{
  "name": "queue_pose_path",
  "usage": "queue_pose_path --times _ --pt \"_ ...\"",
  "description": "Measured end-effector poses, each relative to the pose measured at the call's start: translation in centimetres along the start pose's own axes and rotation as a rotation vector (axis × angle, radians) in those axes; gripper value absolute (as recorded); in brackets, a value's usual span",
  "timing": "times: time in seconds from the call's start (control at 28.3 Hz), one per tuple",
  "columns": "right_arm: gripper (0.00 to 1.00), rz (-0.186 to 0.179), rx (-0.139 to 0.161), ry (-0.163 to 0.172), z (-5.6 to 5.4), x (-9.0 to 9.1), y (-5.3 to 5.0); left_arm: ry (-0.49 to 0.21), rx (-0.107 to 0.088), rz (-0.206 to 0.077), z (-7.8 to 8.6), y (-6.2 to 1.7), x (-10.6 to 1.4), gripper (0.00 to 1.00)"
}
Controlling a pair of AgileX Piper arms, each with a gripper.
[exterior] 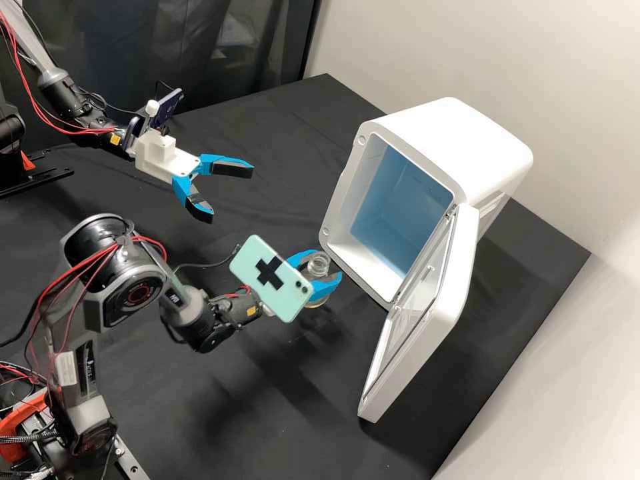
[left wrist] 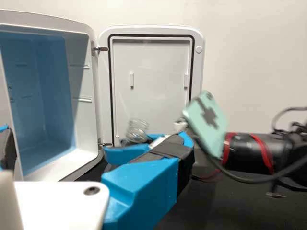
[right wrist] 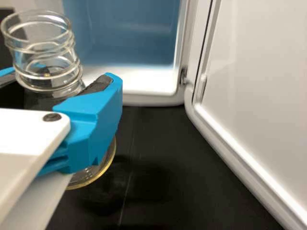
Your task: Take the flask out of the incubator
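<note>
My right gripper (exterior: 317, 272) is pinching the one flask (right wrist: 44, 50) just below its threaded neck, a blue finger on either side. It sits upright just outside the mouth of the single incubator (exterior: 460, 143), whose door (exterior: 427, 313) hangs wide. The flask's base seems to clear the cloth, though I can't be sure. My left gripper (exterior: 228, 193) hovers well apart, fingers spread on nothing. Black bench (exterior: 267, 407), pale wall (exterior: 467, 47) behind.

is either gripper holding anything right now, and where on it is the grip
The right gripper holds the glass flask, clamped just below its threaded neck, in front of the open incubator. The left gripper is open and empty.
</note>
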Motion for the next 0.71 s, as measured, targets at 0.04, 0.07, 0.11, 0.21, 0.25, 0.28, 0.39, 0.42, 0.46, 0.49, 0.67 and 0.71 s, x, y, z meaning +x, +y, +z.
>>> queue_pose_path --times 0.04,0.07,0.11,0.21,0.25,0.28,0.39,0.42,0.46,0.49,0.67,0.71 --pt "0.0 -0.007 0.005 -0.001 0.2 -0.5 0.0 -0.001 -0.004 0.003 0.0 -0.01 0.0 1.0" --pt "0.0 -0.02 0.008 -0.009 0.5 -1.0 -0.2 -0.001 -0.007 0.002 0.0 -0.07 -0.1 1.0" --pt "0.0 -0.023 0.017 -0.014 0.7 -1.4 -0.3 0.0 -0.009 0.0 0.0 -0.16 -0.1 1.0" --pt "0.0 -0.043 0.033 -0.03 1.2 -2.6 -0.6 -0.007 -0.004 0.0 -0.1 -0.14 -0.2 1.0" --pt "0.0 -0.048 0.035 -0.034 1.3 -2.7 -0.7 -0.007 -0.003 -0.002 -0.1 -0.19 -0.2 1.0" --pt "0.0 -0.052 0.04 -0.035 1.4 -2.9 -0.8 -0.004 -0.003 -0.001 -0.2 -0.15 -0.2 1.0" --pt "0.0 -0.062 0.041 -0.042 1.6 -3.1 -1.1 0.002 -0.003 -0.01 -0.4 -0.4 -0.4 1.0" --pt "0.0 -0.062 0.041 -0.043 1.6 -3.1 -1.1 0.006 -0.003 -0.01 -0.5 -0.4 -0.4 1.0" --pt "0.0 -0.062 0.041 -0.042 1.6 -3.1 -1.1 0.006 -0.003 -0.01 -0.5 -0.4 -0.4 1.0" --pt "0.0 -0.063 0.041 -0.041 1.5 -3.1 -1.1 0.007 -0.004 -0.01 -0.5 -0.39 -0.4 1.0" --pt "0.0 -0.08 0.041 -0.047 1.7 -3.0 -1.5 0.029 -0.005 -0.015 -1.1 -0.52 -0.6 1.0" --pt "0.0 -0.081 0.043 -0.051 1.7 -3.0 -1.5 0.03 -0.004 -0.014 -1.2 -0.49 -0.6 1.0"
